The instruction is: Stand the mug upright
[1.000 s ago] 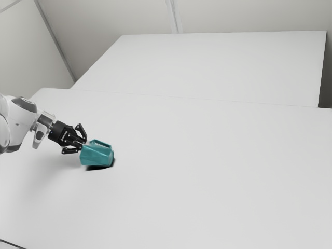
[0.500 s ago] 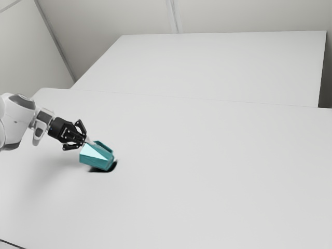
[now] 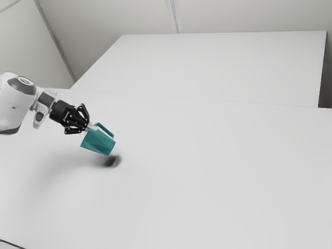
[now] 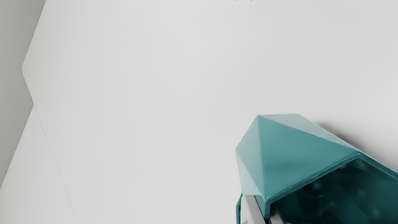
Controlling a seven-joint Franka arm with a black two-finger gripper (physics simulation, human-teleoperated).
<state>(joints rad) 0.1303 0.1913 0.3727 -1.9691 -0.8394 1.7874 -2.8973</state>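
Observation:
In the exterior view my gripper (image 3: 91, 127) is shut on the wall of the teal mug (image 3: 98, 142), which hangs tilted above the table, its handle on the upper side and its shadow below it. In the wrist view the teal mug (image 4: 298, 149) shows its faceted outside and dark open mouth. There the gripper (image 4: 266, 214) has one fingertip outside the wall, between wall and handle, and the other inside the mouth. Part of the handle is cut off by the picture's edge.
The white table (image 3: 207, 171) spreads under the mug and toward the exterior view's right. A second white surface (image 3: 218, 67) lies beyond it, with pale walls behind. A dark thin line crosses the lower left corner of the exterior view.
My gripper has risen with the mug in its hold. The mug has come up off the table, tilted further with its base lower, and its shadow now lies apart from it.

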